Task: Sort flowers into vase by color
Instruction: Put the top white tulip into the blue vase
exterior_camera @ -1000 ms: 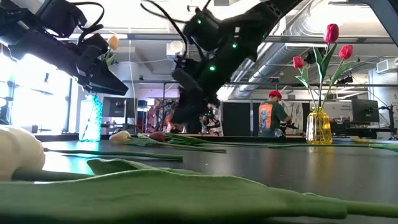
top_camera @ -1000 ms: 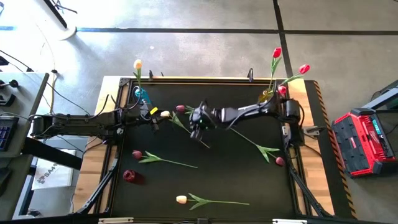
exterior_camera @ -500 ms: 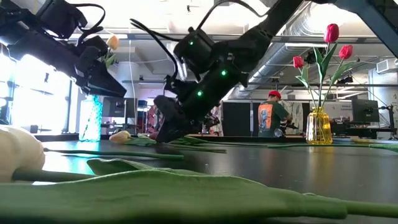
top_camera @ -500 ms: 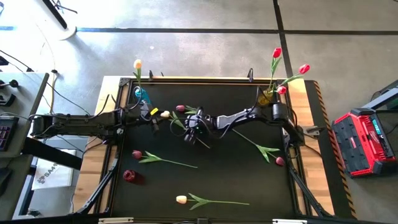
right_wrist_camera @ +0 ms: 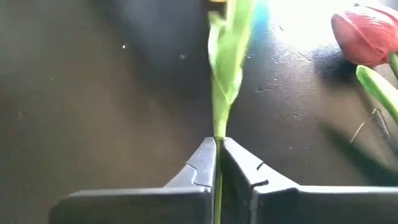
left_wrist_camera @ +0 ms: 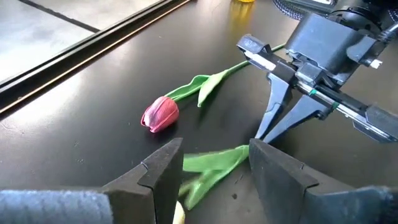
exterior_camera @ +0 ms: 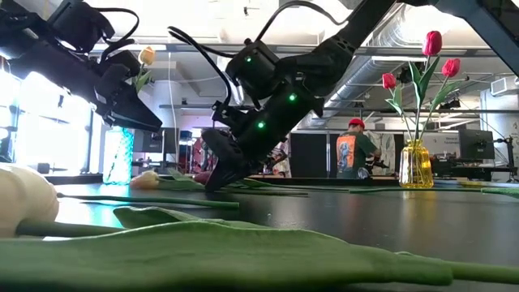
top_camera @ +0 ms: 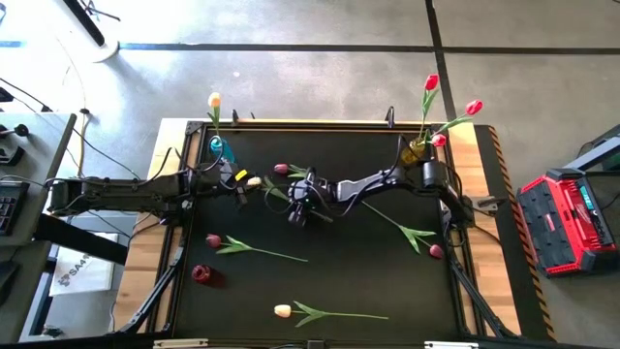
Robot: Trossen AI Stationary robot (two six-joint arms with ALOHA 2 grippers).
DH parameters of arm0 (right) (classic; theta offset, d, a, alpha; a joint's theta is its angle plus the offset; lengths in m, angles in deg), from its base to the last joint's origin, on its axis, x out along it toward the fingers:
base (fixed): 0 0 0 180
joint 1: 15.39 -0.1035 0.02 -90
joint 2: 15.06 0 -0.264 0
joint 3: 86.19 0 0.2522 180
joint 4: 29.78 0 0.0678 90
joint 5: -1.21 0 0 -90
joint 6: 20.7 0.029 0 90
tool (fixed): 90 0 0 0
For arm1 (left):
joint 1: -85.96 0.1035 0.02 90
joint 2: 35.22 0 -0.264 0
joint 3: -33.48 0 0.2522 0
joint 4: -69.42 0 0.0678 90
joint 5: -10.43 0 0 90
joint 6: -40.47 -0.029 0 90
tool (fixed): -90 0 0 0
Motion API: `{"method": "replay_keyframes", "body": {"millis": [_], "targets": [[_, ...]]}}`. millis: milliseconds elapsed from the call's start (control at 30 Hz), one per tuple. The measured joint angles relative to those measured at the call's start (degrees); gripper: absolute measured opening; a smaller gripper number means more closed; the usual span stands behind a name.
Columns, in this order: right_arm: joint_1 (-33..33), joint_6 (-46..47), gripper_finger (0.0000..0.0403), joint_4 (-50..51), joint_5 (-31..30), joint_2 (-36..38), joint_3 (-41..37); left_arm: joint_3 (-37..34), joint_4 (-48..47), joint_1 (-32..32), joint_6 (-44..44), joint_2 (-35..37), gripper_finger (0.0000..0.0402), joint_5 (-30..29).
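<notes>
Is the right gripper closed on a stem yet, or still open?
Shut on it. In the right wrist view the right gripper has both fingers pressed together around the green stem of a flower lying on the table.

Stem vanishes between the right end effector's fingers.

R pincer clamps green stem w/ pink tulip head nearby.

High view straight down; low view table-level; wrist views close — all share table.
</notes>
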State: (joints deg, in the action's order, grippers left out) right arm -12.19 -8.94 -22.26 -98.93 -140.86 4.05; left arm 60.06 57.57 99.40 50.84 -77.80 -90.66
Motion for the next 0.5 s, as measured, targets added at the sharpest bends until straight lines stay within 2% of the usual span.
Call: {"method": "replay_keyframes", "body": {"millis": [100, 333, 500], "targets": [[-0.3, 1.5, 0.0013, -1.6, -3.5, 0.0, 0.0, 0.0, -0.1, 0.0, 0.9, 0.0, 0.0172, 0.6], [-1.7, 0.9, 0.0004, -2.1, -20.1, 4.0, 0.0, 0.0, -1.4, 0.0, 4.5, 2.7, 0.0172, 0.9], [-1.9, -0.3, 0.0002, -2.8, -25.6, 7.2, -0.1, 0.0, -0.5, 0.0, 4.5, 5.9, 0.0172, 0.9]]}}
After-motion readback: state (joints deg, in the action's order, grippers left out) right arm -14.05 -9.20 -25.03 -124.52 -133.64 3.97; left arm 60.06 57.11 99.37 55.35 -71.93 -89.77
